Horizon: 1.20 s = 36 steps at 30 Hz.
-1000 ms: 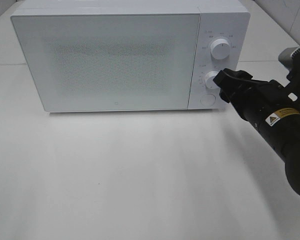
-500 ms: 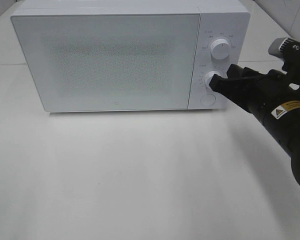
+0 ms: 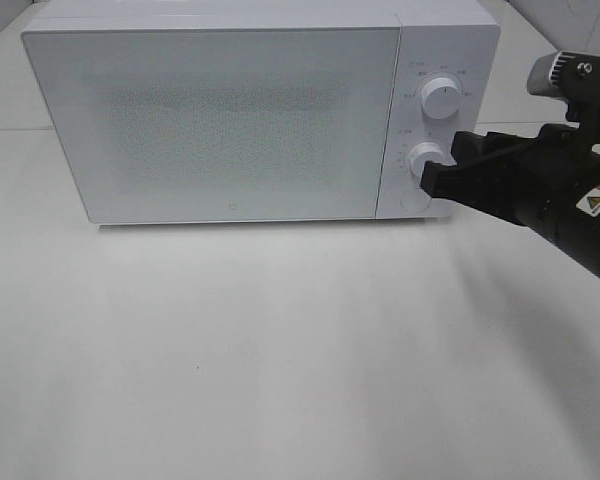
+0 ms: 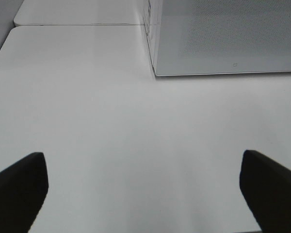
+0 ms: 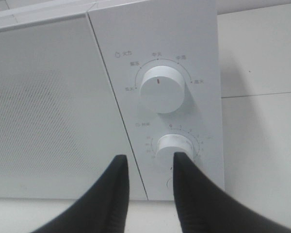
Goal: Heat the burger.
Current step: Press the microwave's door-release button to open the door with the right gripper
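Burger isn't visible in any view. The microwave [image 3: 230,120] door [image 3: 220,125] is closed and its mesh is opaque, so my guess is it's already inside, behind and to the side of the right jaws. Right gripper [image 5: 150,160] is up at the control panel with its jaws parted to a narrow gap and nothing clamped. The timer knob [image 5: 174,144] sits just ahead of the tips but off-centre: one finger [image 5: 184,179] overlaps the knob's lower edge and the other lands on the door-to-panel seam. I can't tell whether that finger touches the knob or just hovers in front of it. The power knob [image 5: 161,89] is further beyond the tips, pointer roughly at its mid mark, nowhere near the jaws. The round button [image 3: 413,199] is right under the tips, mostly hidden. The placement makes sense to me: with the door closed, the only thing left is dialling time, so the arm comes in at a slant to the panel, from the right, to get a finger on each side of the knob. Judging from the offset, it needs to shift sideways toward the knob before closing, otherwise it pinches the rim and slips. Left gripper [image 4: 140,162] is parked with its jaws wide and empty, only bare tabletop [image 4: 111,121] between them and the microwave's front corner well ahead, which looks like it's keeping clear.
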### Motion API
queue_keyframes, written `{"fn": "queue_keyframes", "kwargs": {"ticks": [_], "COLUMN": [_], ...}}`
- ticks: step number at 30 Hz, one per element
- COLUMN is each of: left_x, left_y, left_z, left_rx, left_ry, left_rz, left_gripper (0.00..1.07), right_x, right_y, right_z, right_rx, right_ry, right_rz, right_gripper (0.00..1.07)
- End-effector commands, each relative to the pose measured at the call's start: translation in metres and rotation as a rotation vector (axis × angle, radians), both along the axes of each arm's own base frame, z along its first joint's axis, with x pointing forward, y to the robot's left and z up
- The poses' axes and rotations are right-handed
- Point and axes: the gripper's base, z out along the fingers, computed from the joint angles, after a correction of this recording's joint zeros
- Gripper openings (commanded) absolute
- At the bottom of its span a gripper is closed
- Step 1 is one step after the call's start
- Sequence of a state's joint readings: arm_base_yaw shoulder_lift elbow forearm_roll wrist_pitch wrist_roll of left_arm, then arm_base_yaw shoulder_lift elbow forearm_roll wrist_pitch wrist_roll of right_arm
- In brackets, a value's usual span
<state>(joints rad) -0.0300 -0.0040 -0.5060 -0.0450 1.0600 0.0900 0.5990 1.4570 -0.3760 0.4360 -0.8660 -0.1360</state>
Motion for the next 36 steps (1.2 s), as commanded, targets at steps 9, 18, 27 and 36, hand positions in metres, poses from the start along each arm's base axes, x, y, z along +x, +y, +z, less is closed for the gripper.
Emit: {"fn": "queue_keyframes", "kwargs": {"ticks": [9,18,27,36], "left_x": [-0.002,-0.002,-0.002,-0.002], "left_y": [0.0,0.0,0.0,0.0], "left_z": [0.001,0.001,0.001,0.001], "left_rx": [-0.006,-0.006,-0.006,-0.006], "left_ry": [-0.033,-0.033,-0.033,-0.033], "left_rz": [-0.002,-0.002,-0.002,-0.002], "left_gripper": [1.03,1.03,1.03,1.03], "right_x": [-0.03,-0.033,-0.018,-0.022], "right_y": [0.003,0.004,-0.039,-0.106], "right_z": [0.034,0.067,0.078,0.07], "right_rx": [-0.191,-0.338,-0.334,-0.279], "right_ry": [0.133,0.32,0.567,0.832], "right_rz": [0.27,0.349,0.067,-0.261], "right_gripper": [0.32,0.32,0.57,0.83]}}
